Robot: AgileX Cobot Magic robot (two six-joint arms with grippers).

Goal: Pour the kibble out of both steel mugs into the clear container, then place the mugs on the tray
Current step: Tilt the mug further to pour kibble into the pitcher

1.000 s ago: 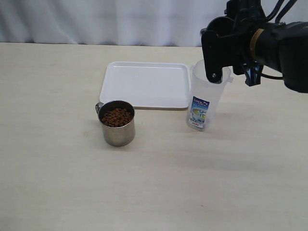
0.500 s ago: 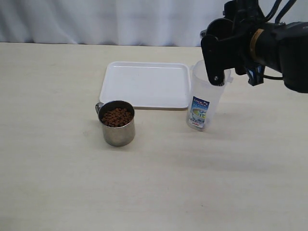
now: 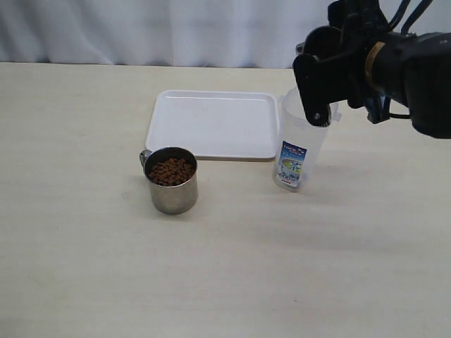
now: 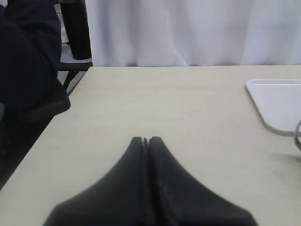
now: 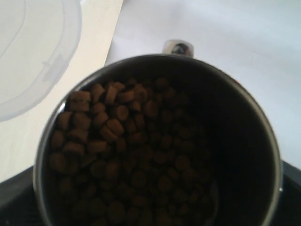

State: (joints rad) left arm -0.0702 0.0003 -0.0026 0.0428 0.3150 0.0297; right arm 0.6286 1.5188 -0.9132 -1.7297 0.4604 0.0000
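One steel mug stands on the table in front of the tray's left corner, filled with brown kibble. My right gripper hangs over the mouth of the clear container and hides most of what it carries. The right wrist view shows it shut on the second steel mug, still holding kibble, with the container's rim beside it. The white tray lies bare behind the standing mug. My left gripper is shut on nothing, low over the table.
The tray's corner shows off to one side in the left wrist view. A white curtain hangs behind the table's far edge. A dark chair stands past the table's side edge.
My right gripper has tilted slightly over the clear container. The standing mug, tray and container have not moved.
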